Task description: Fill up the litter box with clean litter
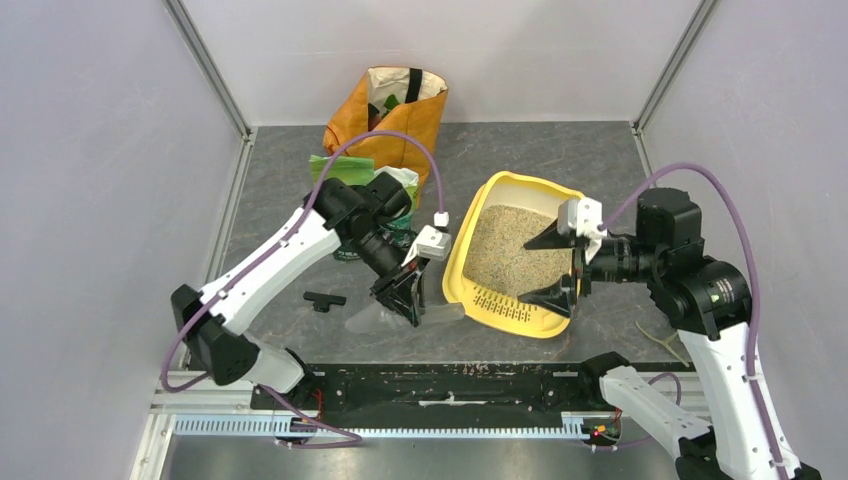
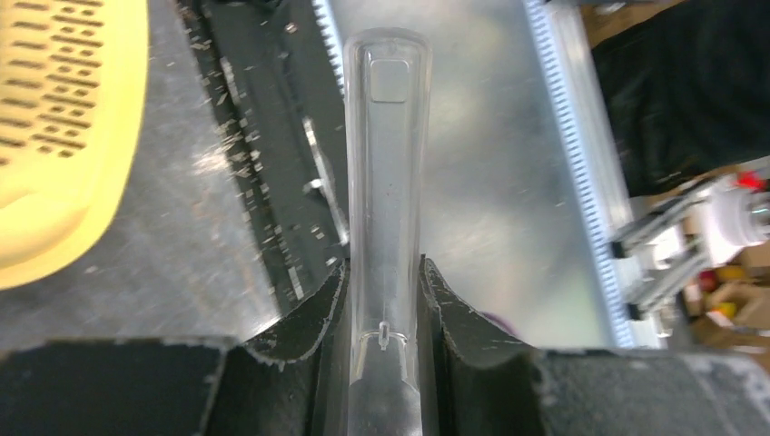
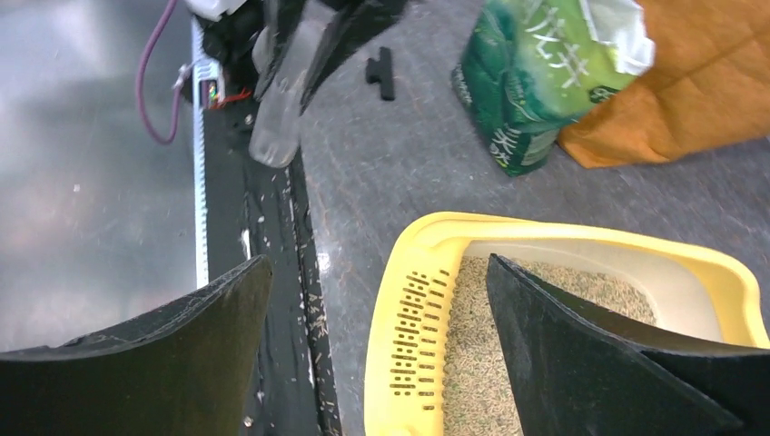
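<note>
Left gripper point(image 2: 383, 286) clamps the scoop point(image 2: 386, 163) by its handle; right gripper point(image 1: 552, 268) stands apart over the box point(image 1: 456, 262). Best keep the scoop level toward the green bag point(image 3: 531, 86).

An orange shopping bag point(image 1: 395, 115) stands open-topped at the far side of the grey stone-patterned table point(image 1: 560, 160). Nearer, a small black T-shaped piece point(image 1: 325, 300) lies flat. Near it is a clear plastic scoop point(image 1: 372, 319) — close to the scuffed black strip point(image 1: 450, 385) along the near edge.

Overhead rear camera and close wrist cameras share litter box point(image 1: 500, 303).
</note>
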You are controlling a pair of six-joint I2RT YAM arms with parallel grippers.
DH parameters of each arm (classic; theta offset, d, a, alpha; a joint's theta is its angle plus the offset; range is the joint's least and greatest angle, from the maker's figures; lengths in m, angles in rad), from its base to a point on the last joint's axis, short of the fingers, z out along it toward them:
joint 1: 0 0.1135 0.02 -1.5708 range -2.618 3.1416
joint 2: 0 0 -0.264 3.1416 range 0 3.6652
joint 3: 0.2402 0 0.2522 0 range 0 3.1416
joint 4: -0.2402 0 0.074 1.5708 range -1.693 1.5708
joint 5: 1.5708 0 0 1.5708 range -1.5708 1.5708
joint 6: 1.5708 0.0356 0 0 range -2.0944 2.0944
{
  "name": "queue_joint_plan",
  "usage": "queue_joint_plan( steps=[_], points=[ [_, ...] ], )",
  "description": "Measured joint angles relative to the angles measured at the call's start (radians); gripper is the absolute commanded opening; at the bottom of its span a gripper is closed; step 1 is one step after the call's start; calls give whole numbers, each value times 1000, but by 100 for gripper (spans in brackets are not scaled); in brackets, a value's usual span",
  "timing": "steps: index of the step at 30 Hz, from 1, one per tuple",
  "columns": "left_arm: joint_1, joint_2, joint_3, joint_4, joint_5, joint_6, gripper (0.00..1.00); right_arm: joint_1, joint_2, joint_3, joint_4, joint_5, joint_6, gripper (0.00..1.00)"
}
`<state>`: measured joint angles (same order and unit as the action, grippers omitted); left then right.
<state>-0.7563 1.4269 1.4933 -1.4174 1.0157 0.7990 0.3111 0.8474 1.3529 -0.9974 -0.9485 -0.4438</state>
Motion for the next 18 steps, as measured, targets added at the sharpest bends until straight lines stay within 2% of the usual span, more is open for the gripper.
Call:
queue_joint_plan(
  steps=[4,9,18],
  points=[
    [8,96,55,-76,115,3,2,61,38,13,-108,-53,-197,92],
    [41,144,58,-113,203,2,2,217,150,25,-146,-48,-353,93],
    [63,144,47,-132,257,2,2,380,121,-34,-8,3,-391,93]
  ],
)
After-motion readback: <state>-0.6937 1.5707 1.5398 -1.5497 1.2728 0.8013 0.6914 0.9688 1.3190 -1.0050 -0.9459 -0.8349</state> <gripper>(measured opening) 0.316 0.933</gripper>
